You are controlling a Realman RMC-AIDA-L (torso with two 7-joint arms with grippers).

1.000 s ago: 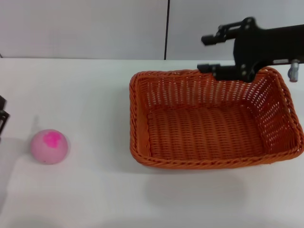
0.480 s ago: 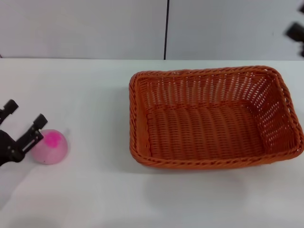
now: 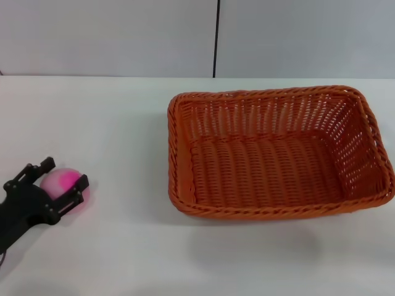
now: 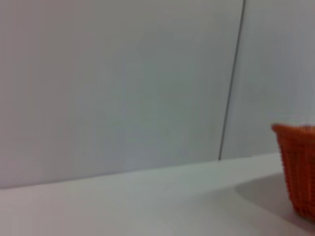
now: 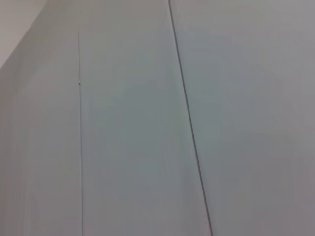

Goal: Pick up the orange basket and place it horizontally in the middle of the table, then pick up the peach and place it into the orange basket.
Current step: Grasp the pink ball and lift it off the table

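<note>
L gripper [image 3: 62,180] open, straddling peach [image 3: 60,184].

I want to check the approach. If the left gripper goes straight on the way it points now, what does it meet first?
The peach. The left gripper already has a finger on each side of it, so almost no travel remains. Beyond the peach, only bare table shows; height above the table is unclear.
</note>
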